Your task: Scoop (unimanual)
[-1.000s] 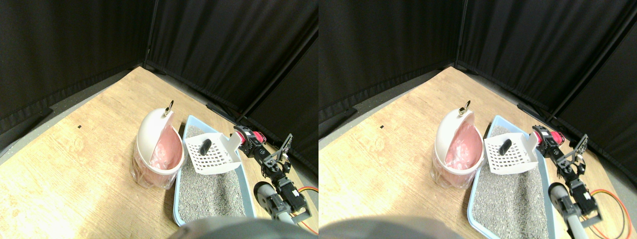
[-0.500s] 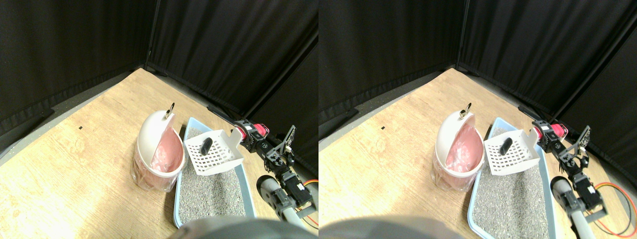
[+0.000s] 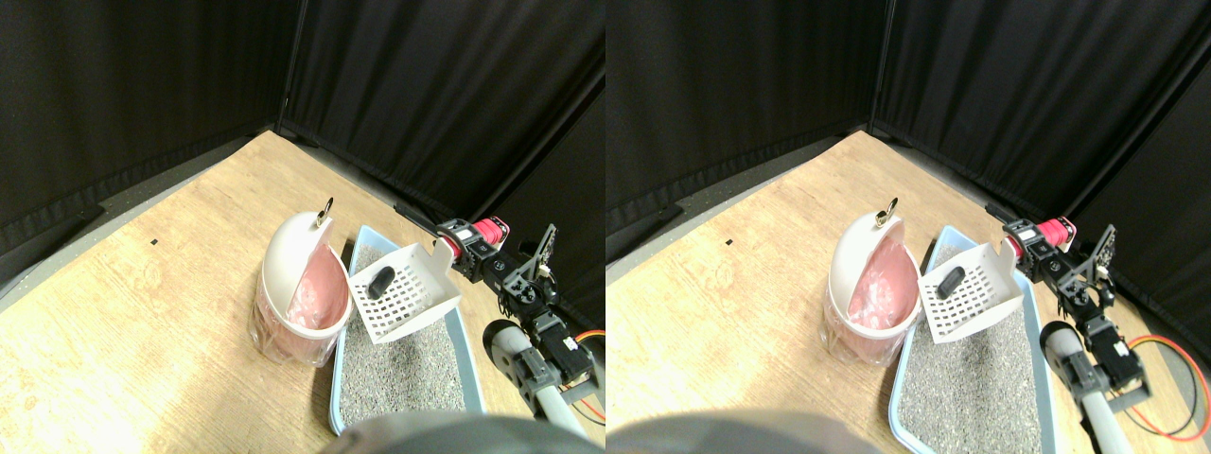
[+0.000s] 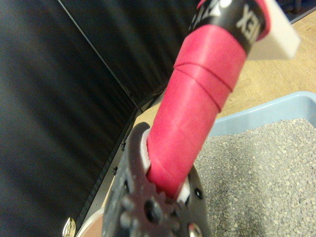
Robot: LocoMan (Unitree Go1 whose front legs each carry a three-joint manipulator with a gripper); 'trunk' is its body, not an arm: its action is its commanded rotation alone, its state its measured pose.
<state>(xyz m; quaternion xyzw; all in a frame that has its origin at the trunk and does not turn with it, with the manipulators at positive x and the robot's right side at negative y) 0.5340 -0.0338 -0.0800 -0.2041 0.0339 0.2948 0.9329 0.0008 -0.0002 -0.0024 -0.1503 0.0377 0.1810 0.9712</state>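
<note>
Scoop held up over the litter

Litter (image 3: 397, 364) fills the blue tray (image 3: 470, 364) on the wooden floor (image 3: 142, 322). Right end effector (image 3: 465, 253) grips the scoop's red handle (image 4: 195, 111) tight. White scoop (image 3: 405, 291) tilts above the tray with a dark lump (image 3: 380, 280) inside, just beside the open pink-lined bin (image 3: 298, 284).

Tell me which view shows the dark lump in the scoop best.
Stereo pair view: the dark lump lies in plain sight on the slotted white scoop, beside the pink-lined bin. The wrist view shows only the scoop's red wrapped handle and litter; no lump.
</note>
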